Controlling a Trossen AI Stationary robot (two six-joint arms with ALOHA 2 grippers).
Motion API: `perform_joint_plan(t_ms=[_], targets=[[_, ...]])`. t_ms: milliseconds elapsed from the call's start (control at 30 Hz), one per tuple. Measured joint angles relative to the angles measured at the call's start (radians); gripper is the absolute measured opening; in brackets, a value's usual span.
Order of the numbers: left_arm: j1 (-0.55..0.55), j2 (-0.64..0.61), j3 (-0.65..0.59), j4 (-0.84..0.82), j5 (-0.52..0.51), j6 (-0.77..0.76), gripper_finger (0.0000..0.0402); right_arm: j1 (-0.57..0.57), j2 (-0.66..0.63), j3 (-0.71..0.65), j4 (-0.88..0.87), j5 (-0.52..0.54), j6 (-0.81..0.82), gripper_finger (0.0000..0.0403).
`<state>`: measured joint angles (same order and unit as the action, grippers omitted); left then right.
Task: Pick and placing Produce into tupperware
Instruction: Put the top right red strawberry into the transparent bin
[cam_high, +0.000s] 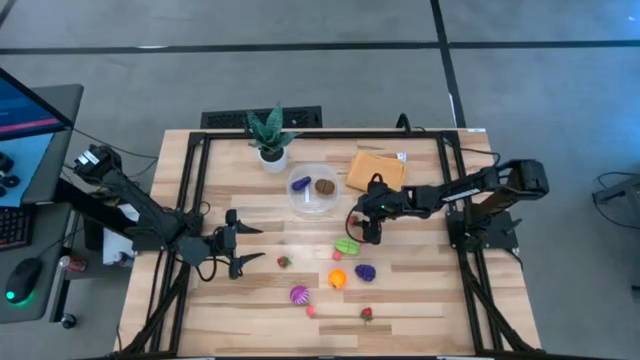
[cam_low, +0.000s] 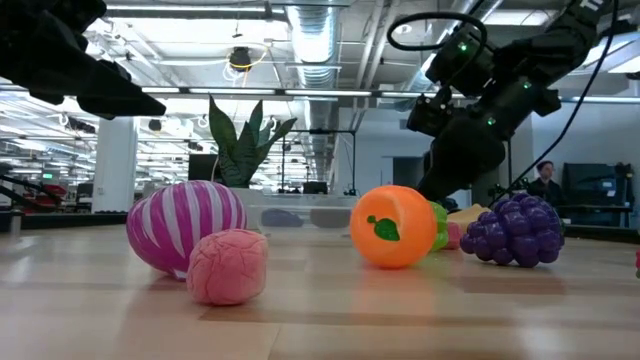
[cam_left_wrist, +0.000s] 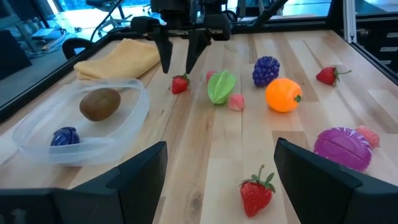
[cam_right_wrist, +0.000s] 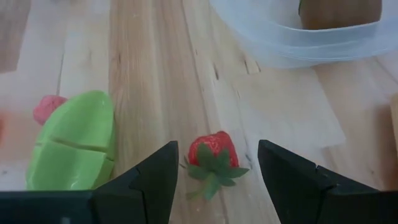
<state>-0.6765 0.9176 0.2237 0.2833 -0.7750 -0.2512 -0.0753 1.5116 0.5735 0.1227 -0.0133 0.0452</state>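
Right gripper (cam_right_wrist: 214, 171) — open over strawberry (cam_right_wrist: 213, 152)

tub (cam_high: 312, 188) behind centre of tabletop (cam_high: 420, 300), two pieces inside | plant (cam_high: 270, 135) behind-left of tub | cloth (cam_high: 375, 168) right of tub | loose produce (cam_high: 348, 246) before tub

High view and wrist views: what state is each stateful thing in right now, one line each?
Tupperware: lidless, holding a purple piece and a brown piece.
Right hand: open, straddling a red strawberry lying on the table, not gripping it.
Left hand: open, empty, over the table's left side.
Green piece: on the table beside that strawberry, not in the tub.
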Motion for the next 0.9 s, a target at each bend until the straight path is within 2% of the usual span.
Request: perform_joint_plan(t_ms=[233, 567, 900], targets=[[0.000, 0.000, 0.000, -0.001, 0.000, 0.000, 0.0286, 0.004, 0.006, 0.000, 0.021, -0.017, 0.008, 0.0246], [0.000, 0.000, 0.000, -0.004, 0.000, -0.008, 0.0286, 0.009, 0.114, 0.007, 0.063, -0.038, 0.026, 0.0246], [0.000, 0.000, 0.000, -0.005, 0.000, -0.008, 0.0286, 0.001, 0.111, 0.011, 0.078, -0.040, 0.025, 0.0246]])
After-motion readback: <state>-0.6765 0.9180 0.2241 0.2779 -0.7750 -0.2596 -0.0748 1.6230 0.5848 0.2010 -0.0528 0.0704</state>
